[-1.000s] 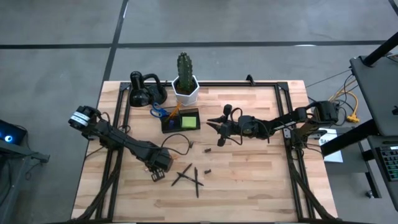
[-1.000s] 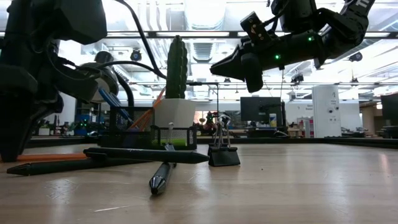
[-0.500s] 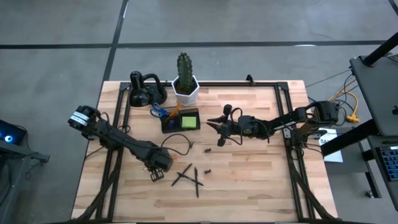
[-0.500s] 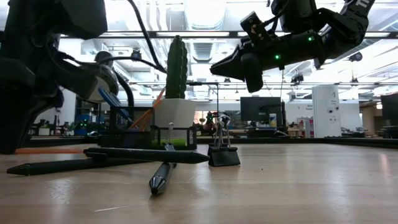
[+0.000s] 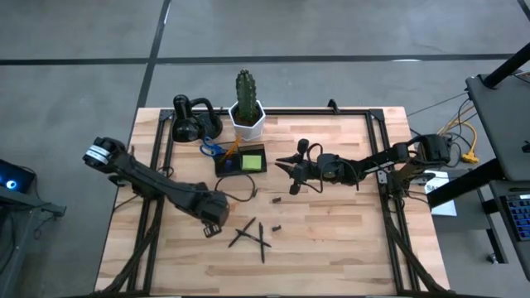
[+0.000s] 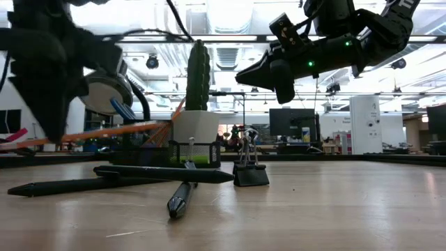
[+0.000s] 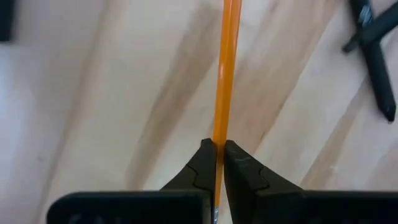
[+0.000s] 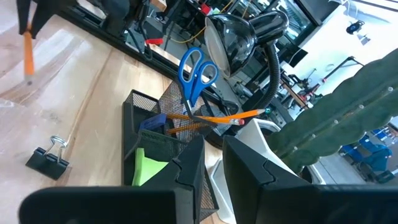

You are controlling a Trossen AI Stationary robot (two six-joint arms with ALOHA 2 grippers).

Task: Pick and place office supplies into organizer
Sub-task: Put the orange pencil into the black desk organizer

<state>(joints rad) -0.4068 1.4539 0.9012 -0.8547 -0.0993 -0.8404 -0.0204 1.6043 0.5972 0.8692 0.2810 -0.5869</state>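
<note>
While the left hand (image 7: 218,155) pinches an orange pencil (image 7: 225,74) above the desk (image 5: 331,240), the right hand (image 5: 286,165) hovers beside the organizer (image 5: 240,161) — fingers slightly spread.

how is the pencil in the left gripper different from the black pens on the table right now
The orange pencil is clamped between the shut fingers of the left gripper and lifted off the wooden table; the black pens lie loose on it, crossed over one another. The pencil is thin and bright orange, the pens thicker and dark. Both are long, slim writing tools still outside the organizer.
</note>
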